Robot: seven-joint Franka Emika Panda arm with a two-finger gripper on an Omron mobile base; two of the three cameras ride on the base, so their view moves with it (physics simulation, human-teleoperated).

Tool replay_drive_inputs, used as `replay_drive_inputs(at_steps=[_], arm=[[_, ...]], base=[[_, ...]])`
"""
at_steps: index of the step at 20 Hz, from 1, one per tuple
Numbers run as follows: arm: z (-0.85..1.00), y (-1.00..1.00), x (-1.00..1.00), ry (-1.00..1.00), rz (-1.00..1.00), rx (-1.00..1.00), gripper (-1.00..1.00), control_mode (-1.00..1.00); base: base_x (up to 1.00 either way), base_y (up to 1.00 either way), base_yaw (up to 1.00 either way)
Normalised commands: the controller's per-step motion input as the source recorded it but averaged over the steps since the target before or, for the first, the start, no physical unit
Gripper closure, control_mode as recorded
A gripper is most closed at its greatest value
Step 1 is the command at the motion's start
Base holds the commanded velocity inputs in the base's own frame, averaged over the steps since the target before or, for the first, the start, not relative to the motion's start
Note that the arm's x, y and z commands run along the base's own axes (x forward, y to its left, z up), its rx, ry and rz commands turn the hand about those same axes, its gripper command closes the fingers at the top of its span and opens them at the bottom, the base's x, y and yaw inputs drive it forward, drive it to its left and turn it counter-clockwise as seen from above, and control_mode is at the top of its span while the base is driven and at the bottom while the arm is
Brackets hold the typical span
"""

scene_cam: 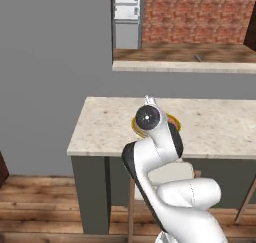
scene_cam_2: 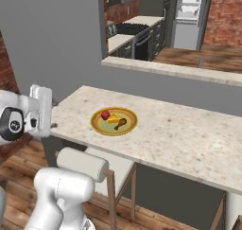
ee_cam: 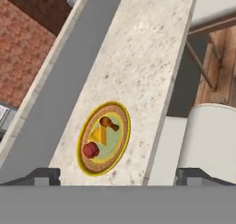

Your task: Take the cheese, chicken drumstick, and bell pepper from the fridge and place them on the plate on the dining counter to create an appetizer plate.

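Note:
The plate [ee_cam: 120,118], yellow-rimmed with a pale green centre, lies on the beige dining counter [ee_cam: 147,48]. Three foods rest on it: the dark-red bell pepper [ee_cam: 91,150], the yellow cheese [ee_cam: 99,135] and the brown chicken drumstick [ee_cam: 109,123]. From the right base view the plate [scene_cam_2: 130,117] holds the bell pepper [scene_cam_2: 106,114], cheese [scene_cam_2: 113,120] and drumstick [scene_cam_2: 120,125]. My gripper [ee_cam: 118,177] hovers above the plate, open and empty, its dark tips far apart. The white hand [scene_cam_2: 40,110] hangs left of the plate. The fridge [scene_cam_2: 189,16] stands far back, beyond the wall opening.
A stool with a pale seat [scene_cam_2: 116,165] and wooden legs is tucked under the counter's near edge. Behind the counter a grey wall carries a pass-through ledge [scene_cam: 180,66]. My own arm [scene_cam: 155,137] blocks most of the plate in the left base view.

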Motion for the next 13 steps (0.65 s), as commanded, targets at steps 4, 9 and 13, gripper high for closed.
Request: replay_drive_inputs(at_steps=[4,9,13], arm=[[0.50,0.87,-0.22,-0.12,0.06,-0.36,-1.00,-1.00],[0.64,0.87,-0.15,-0.10,0.03,-0.35,-1.00,-1.00],[0.48,0.75,-0.02,-0.02,0.00,-0.28,-1.00,-1.00]], base=[[0.00,0.00,0.00],[0.00,0.00,0.00],[0.00,0.00,0.00]])
